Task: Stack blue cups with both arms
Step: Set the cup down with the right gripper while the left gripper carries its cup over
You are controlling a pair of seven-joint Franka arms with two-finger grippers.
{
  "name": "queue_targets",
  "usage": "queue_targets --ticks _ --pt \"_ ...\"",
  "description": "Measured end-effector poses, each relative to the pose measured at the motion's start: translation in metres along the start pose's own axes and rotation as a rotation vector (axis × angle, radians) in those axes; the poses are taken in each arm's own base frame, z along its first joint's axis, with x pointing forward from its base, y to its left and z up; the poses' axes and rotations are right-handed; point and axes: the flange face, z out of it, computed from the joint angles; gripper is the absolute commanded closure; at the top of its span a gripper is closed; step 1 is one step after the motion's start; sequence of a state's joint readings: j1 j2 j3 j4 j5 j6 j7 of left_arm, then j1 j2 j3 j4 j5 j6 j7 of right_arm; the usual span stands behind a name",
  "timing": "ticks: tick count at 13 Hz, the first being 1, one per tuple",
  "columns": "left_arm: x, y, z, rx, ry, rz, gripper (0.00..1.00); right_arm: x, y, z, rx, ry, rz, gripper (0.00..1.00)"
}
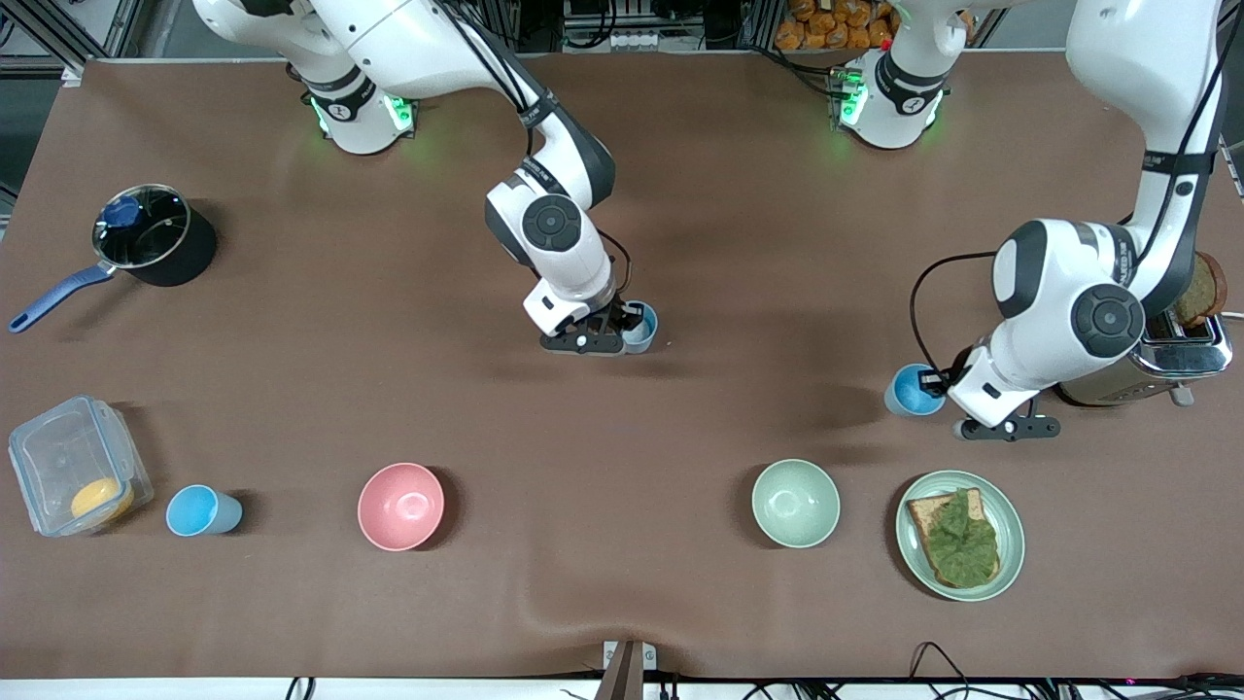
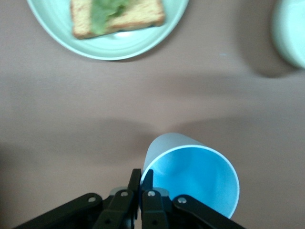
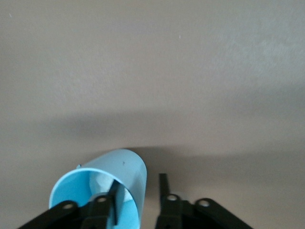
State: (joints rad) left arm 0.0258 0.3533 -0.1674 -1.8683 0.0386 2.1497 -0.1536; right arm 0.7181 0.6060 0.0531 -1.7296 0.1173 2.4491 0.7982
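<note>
The left gripper (image 1: 935,387) is over the surface (image 1: 719,253) just beside the green plate (image 1: 915,556) of toast, on the side away from the front camera, and toward the right arm's end of the toaster (image 1: 1161,365). Its fingers (image 2: 141,183) are pressed together on the rim of a blue cup (image 1: 912,390), pinching the wall so that the cup hangs tilted with its sky-blue inside showing. In the left wrist view the same cup (image 2: 193,174) fills the lower part of the frame, with the plate (image 2: 109,45) and the edge of the pale green bowl (image 2: 290,28) past it.

The right gripper (image 1: 627,326) is low over the middle of the surface, farther from the front camera than the pink bowl (image 1: 400,506). Its fingers (image 3: 163,188) stand apart around the wall of a second blue cup (image 1: 641,327): one finger is inside the cup and the other outside, with a gap between the outer finger and the cup wall (image 3: 102,186). This cup rests on the surface.

A third blue cup (image 1: 201,510) stands upright on the surface, beside the pink bowl toward the right arm's end, just beside a clear plastic container (image 1: 73,465). The pale green bowl (image 1: 795,502) sits between the pink bowl and the green plate. A dark saucepan (image 1: 155,243) with a blue handle sits farther from the front camera than the container.
</note>
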Motion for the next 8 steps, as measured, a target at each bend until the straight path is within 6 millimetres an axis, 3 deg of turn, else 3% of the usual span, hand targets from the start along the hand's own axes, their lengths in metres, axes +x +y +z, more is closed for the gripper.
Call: queue_targets --ticks 1,3,5,8 --pt "-0.003 0.017 -0.019 -0.015 -0.015 0.004 1.00 0.005 0.000 -0.004 0.000 0.003 0.005 0.00" --pt "-0.008 0.045 -0.061 -0.039 -0.044 0.002 1.00 0.018 0.002 -0.020 -0.032 -0.022 0.019 0.00" --pt "-0.015 0.083 -0.093 -0.059 -0.051 0.001 1.00 0.039 0.005 -0.061 -0.078 -0.065 0.040 0.00" --pt "-0.034 0.149 -0.108 -0.084 -0.052 -0.010 1.00 0.085 0.037 -0.134 -0.079 -0.061 0.108 0.00"
